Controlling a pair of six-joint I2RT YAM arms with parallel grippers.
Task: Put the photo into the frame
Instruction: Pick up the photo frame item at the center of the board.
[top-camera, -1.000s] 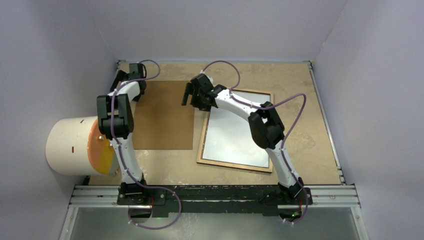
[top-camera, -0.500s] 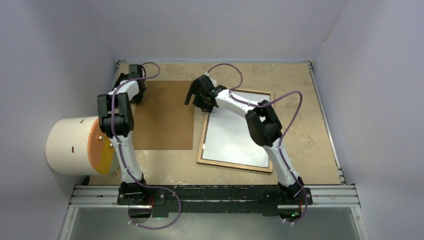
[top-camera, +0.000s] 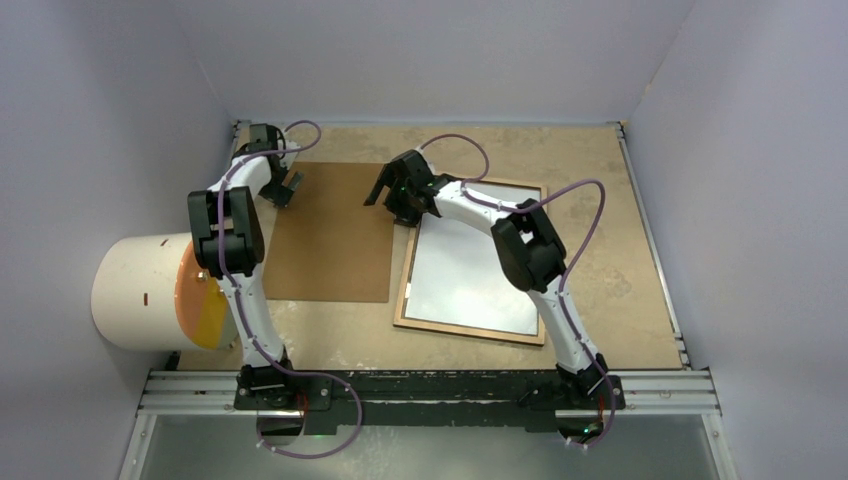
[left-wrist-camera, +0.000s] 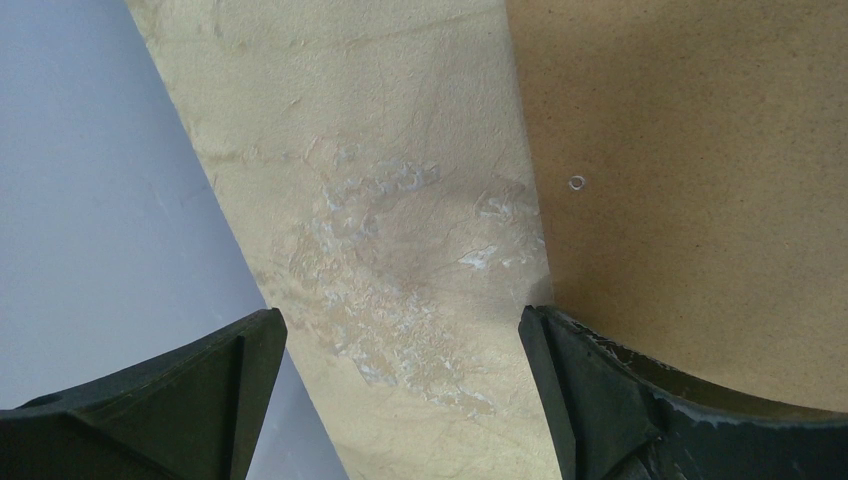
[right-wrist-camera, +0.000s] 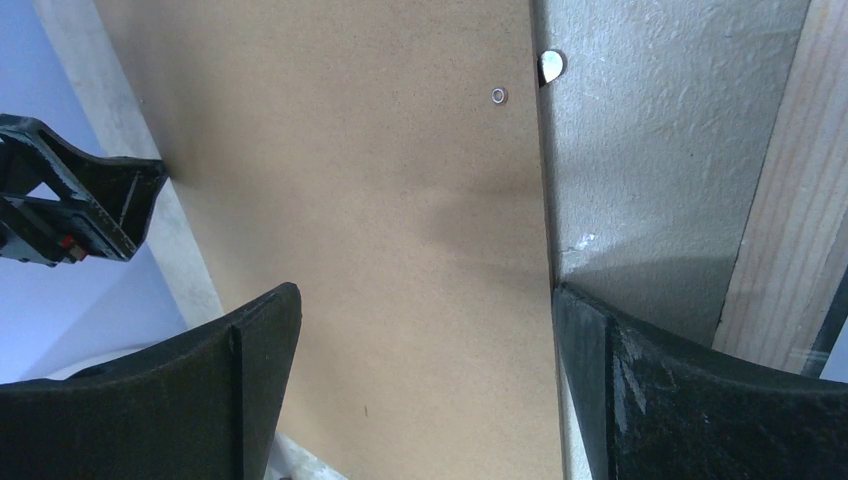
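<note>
Both jaws stand wide, left gripper (top-camera: 287, 190) at the board's (top-camera: 330, 240) far-left corner, right gripper (top-camera: 378, 195) at its far-right edge; photo (top-camera: 465, 265), seemingly white back up, lies in the frame (top-camera: 470, 328); pinch the board's edges evenly; lift level.

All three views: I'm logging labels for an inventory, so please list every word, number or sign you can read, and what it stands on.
No text can be read in any view.
The board, the frame and the table bear no print.
The drum at the left shows two small dark marks, too small to tell whether they are writing.
</note>
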